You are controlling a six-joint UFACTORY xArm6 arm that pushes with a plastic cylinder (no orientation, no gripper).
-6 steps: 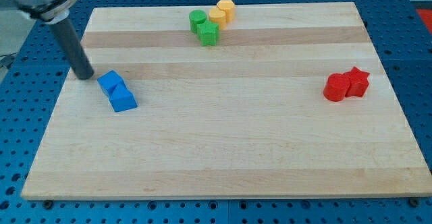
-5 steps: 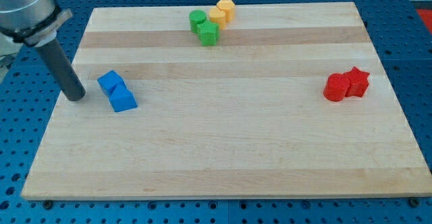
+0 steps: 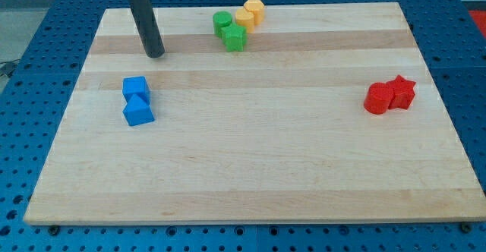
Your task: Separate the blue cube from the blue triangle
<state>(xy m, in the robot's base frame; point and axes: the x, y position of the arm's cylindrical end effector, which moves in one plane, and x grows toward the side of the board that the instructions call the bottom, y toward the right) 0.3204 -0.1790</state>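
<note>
The blue cube (image 3: 136, 87) sits on the left part of the wooden board (image 3: 258, 161). The blue triangle (image 3: 138, 112) lies just below it, and the two touch. My tip (image 3: 156, 54) rests on the board above and slightly right of the blue cube, a short gap away, touching neither blue block.
Two green blocks (image 3: 228, 30) and two yellow blocks (image 3: 249, 14) cluster near the view's top edge, right of my tip. A red round block (image 3: 377, 99) and a red star (image 3: 402, 91) touch each other at the view's right.
My tip swung from left of the blue pair up and right to above them. The blue cube shifted right, now straight above the triangle. The triangle stayed put.
</note>
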